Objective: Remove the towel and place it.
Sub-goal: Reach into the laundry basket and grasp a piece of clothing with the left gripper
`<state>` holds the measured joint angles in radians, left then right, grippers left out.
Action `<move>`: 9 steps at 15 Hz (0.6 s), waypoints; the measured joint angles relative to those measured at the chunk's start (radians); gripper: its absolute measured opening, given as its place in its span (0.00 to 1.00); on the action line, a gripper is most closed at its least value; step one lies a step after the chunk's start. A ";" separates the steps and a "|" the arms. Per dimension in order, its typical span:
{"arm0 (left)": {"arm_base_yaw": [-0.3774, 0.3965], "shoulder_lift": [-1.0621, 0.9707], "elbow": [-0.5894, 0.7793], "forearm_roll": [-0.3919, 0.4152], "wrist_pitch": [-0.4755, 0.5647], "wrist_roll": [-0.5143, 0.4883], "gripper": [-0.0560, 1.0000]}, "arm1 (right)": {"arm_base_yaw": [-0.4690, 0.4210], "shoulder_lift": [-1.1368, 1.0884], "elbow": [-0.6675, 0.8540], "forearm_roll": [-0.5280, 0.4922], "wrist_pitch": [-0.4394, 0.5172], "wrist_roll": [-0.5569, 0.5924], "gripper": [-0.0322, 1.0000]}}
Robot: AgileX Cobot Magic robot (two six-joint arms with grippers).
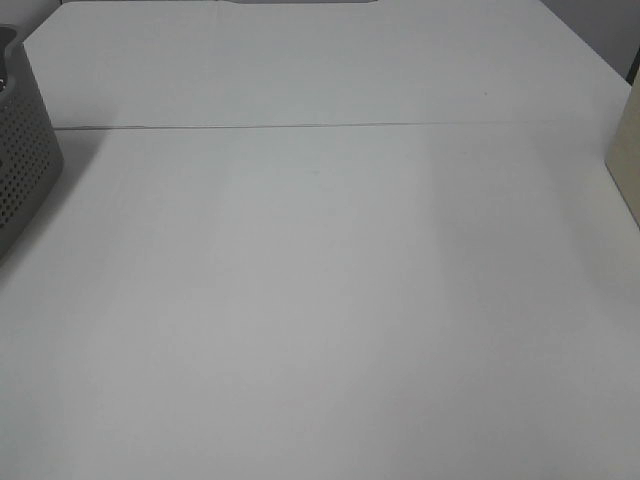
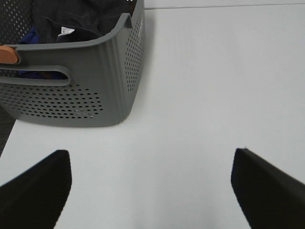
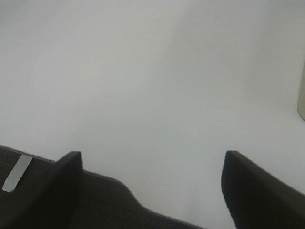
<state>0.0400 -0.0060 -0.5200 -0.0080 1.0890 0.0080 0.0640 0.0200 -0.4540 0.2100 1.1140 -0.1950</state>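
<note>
1. Table (image 1: 320,300): white, matte, the largest item; 1 thin seam (image 1: 330,126) runs straight across its far part in the high view.

2. Laundry basket (image 2: 95,90): grey plastic, perforated walls with rows of small round holes, a slotted handle opening in the wall nearest the left wrist camera. It stands at the table's left edge, only partly inside the high view. No brand mark can be read on it.

3. Towel (image 2: 76,14): very dark, soft cloth, bunched inside the basket and reaching its rim. It is wholly within the basket, well apart from both grippers.

4. Left gripper (image 2: 150,156): 2 black fingers (image 2: 35,188), released, jaws spread wide over bare tabletop, near the basket's corner but not touching it.

5. Right gripper (image 3: 151,155): 2 black fingers (image 3: 259,191), released, jaws spread wide, hovering over the table's edge, where the white top meets a dark textured surface (image 3: 95,210) below.

6. Beige object (image 1: 626,150): pale, flat-sided, cut off by the right edge of the high view; what it is cannot be told.

7. Blue cloth (image 2: 29,37): deep blue, in the basket beside the towel, also seen through the handle slot.

8. Orange-brown piece (image 2: 8,54): smooth, rounded, at the basket's rim; cut off by the frame.

9. Tape strip (image 3: 14,172): pale, lying on the dark surface.

10. Sewn-in tag (image 2: 66,31): small, white, on the towel; its print is too small to read.
</note>
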 joint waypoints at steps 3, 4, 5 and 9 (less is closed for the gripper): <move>0.000 0.000 0.000 0.000 0.000 0.000 0.86 | 0.000 0.000 0.000 0.000 0.000 0.000 0.77; 0.000 0.000 0.000 0.000 0.000 0.000 0.86 | 0.000 0.000 0.000 0.000 0.000 0.000 0.77; 0.000 0.000 0.000 0.000 0.000 0.000 0.86 | 0.000 0.000 0.000 0.000 0.000 0.000 0.77; 0.000 0.000 0.000 0.000 0.000 0.000 0.86 | 0.000 0.000 0.000 0.000 0.000 0.000 0.77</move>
<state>0.0400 -0.0060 -0.5200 -0.0080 1.0890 0.0080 0.0640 0.0200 -0.4540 0.2100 1.1140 -0.1950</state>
